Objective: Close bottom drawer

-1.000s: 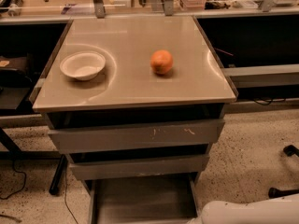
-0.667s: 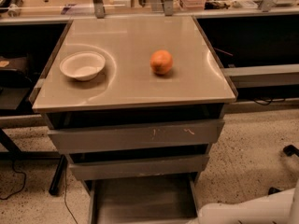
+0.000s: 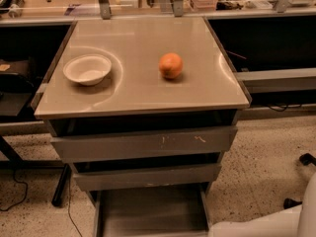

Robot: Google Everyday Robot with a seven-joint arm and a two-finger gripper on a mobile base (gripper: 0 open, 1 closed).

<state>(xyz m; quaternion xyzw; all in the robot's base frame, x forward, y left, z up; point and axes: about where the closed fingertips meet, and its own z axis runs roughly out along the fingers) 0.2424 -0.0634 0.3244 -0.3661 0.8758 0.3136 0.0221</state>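
Note:
The bottom drawer (image 3: pixel 152 210) of the grey cabinet is pulled out towards me. Its flat grey tray shows below the two upper drawer fronts, and its own front is cut off by the lower frame edge. A white arm link (image 3: pixel 261 225) lies at the lower right corner, just right of the drawer's right side. My gripper is out of view, past the frame's lower edge.
The widest drawer front (image 3: pixel 143 143) with pale scratches and the medium front (image 3: pixel 148 177) sit slightly out. A white bowl (image 3: pixel 87 69) and an orange (image 3: pixel 171 65) rest on the cabinet top (image 3: pixel 148 95). Shelving flanks both sides. A black chair base (image 3: pixel 301 181) stands on the right floor.
The white arm link at the lower right has shifted slightly, showing a little higher at the right edge. The drawer and the objects on top have not moved.

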